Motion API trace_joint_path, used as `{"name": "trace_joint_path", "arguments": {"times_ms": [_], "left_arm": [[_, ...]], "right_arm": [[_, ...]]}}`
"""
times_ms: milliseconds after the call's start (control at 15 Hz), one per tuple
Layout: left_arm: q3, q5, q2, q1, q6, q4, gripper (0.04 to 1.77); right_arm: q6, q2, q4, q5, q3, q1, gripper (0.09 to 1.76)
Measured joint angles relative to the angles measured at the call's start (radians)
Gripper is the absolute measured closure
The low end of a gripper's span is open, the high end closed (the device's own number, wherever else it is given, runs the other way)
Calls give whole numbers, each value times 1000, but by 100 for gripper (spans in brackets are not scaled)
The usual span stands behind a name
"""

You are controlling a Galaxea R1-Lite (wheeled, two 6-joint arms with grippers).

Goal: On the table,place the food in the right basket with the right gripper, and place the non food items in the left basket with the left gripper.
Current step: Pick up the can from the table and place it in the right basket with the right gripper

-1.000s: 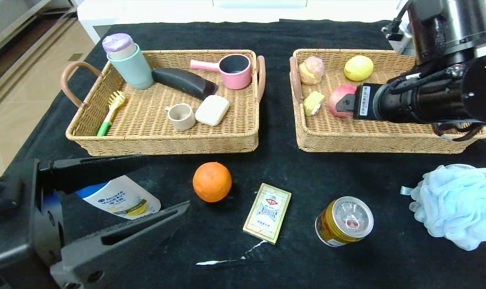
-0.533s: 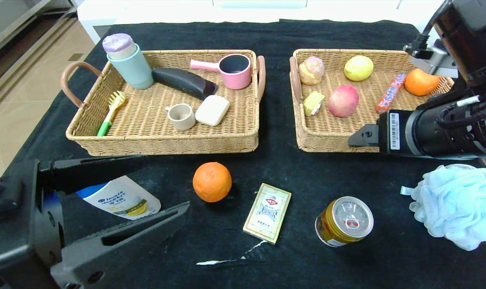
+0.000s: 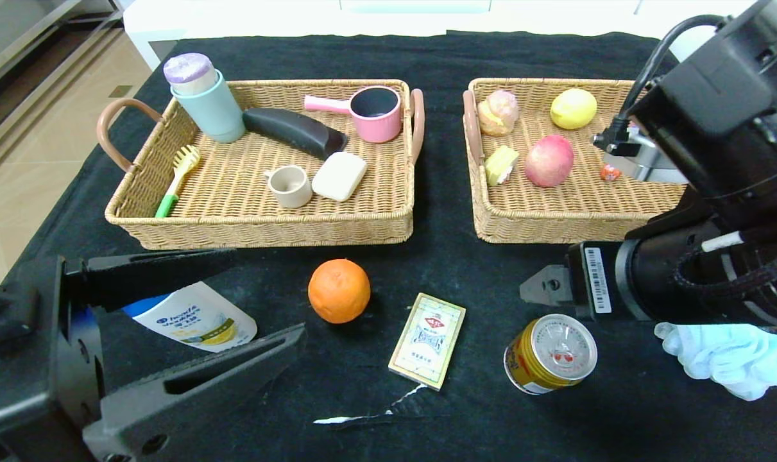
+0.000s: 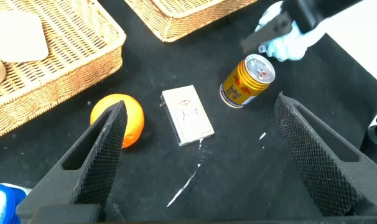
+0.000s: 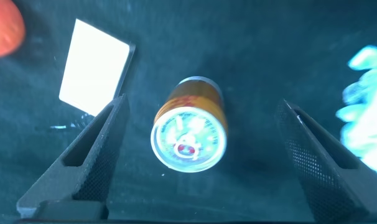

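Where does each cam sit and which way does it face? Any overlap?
Head view: on the head, looking forward and down at the table and both baskets; both arms show, the left gripper near the shampoo bottle.
Left wrist view: on the left wrist, looking past its open fingers at the orange and card box.
Right wrist view: on the right wrist, looking straight down between its open fingers at the can.
Shared: can, card box and orange appear in all three.
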Motion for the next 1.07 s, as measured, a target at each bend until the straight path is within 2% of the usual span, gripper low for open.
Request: {"name": "trace_joint_path", "arguments": {"times_ms": [267, 1067], "left_arm": [[0, 0, 1, 0, 0, 0, 9], [-2, 0, -3, 0, 1, 0, 9]], "right_arm": [[23, 44, 0, 0, 25, 16, 15], [75, 127, -1, 1, 76, -21, 15]]}}
